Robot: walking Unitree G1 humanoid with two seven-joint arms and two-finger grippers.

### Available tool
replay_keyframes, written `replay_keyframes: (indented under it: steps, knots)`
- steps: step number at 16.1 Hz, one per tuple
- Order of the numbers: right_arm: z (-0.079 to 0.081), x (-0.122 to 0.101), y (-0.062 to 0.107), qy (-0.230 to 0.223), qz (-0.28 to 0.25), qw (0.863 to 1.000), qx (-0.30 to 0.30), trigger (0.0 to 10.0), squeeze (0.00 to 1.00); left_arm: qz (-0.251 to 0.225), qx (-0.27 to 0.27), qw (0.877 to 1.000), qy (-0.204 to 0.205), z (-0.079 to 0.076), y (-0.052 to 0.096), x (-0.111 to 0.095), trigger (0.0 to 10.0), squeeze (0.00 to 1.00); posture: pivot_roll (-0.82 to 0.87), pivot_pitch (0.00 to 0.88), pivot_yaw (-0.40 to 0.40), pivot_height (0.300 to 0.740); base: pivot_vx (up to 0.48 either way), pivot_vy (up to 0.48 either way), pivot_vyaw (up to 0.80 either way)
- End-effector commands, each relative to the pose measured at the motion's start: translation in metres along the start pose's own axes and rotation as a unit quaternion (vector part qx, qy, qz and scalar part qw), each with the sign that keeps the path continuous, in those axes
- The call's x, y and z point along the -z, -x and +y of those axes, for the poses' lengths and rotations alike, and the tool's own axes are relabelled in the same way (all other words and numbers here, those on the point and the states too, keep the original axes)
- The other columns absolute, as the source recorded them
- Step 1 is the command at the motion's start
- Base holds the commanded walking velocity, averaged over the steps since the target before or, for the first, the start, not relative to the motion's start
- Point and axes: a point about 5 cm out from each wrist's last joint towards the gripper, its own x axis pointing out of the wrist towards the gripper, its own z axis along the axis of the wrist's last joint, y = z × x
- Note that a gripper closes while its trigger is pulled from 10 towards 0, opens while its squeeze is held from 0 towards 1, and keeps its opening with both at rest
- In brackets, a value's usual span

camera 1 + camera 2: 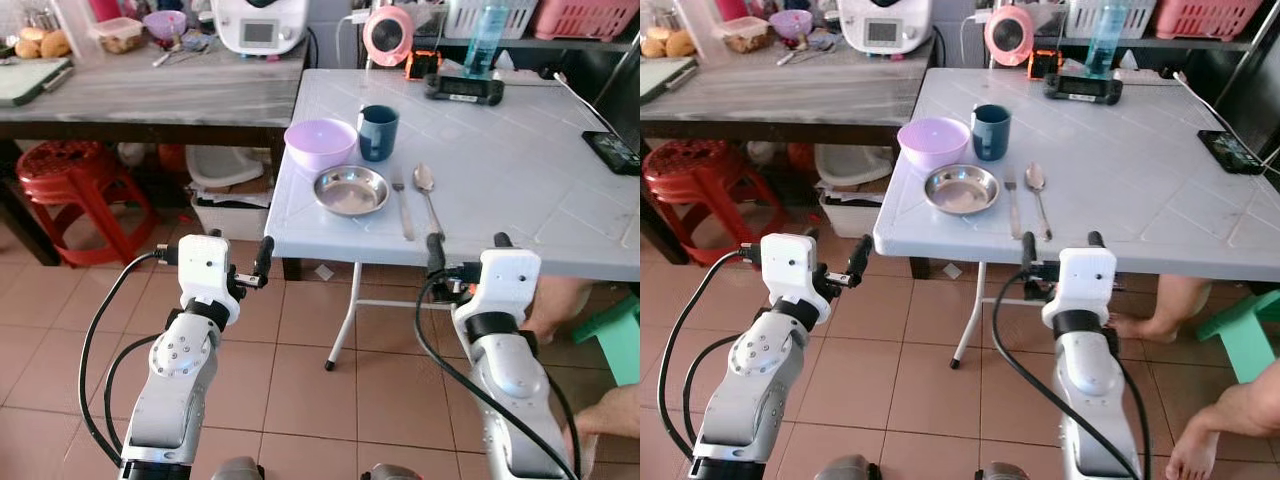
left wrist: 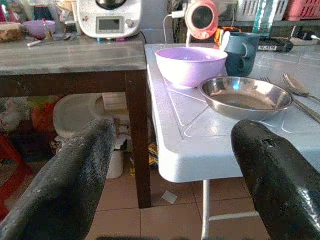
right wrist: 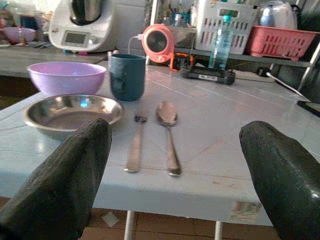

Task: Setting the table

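On the near left part of the white folding table lies a place setting: a purple bowl, a dark teal mug, a steel plate, and a fork beside a spoon. My left gripper is held open a little above table height, to the left of the table's corner, with nothing between its fingers. My right gripper is open just in front of the table's near edge, in line with the spoon, and holds nothing.
A wooden counter with a white appliance adjoins the table on the left, red stools beneath it. A black device, a bottle and a phone sit farther back. A person's legs and a green stool are at the right.
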Motion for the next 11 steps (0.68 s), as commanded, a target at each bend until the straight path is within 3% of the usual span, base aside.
replay_keyframes:
  steps: [1,11]
  knots:
    - [0.0007,-0.0038,0.0006,0.002,-0.009,1.0,-0.003,10.0,0.0,-0.009,0.002,1.0,-0.002,0.0013,-0.0031,-0.0042,10.0,0.0,-0.05,0.0,0.017,0.74,0.274,0.0,0.0]
    - [0.0028,-0.0027,0.0016,-0.004,-0.007,1.0,-0.001,10.0,0.0,-0.007,0.008,1.0,0.002,-0.0017,-0.0034,-0.0022,10.0,0.0,-0.04,0.0,0.022,0.74,0.304,0.0,0.0]
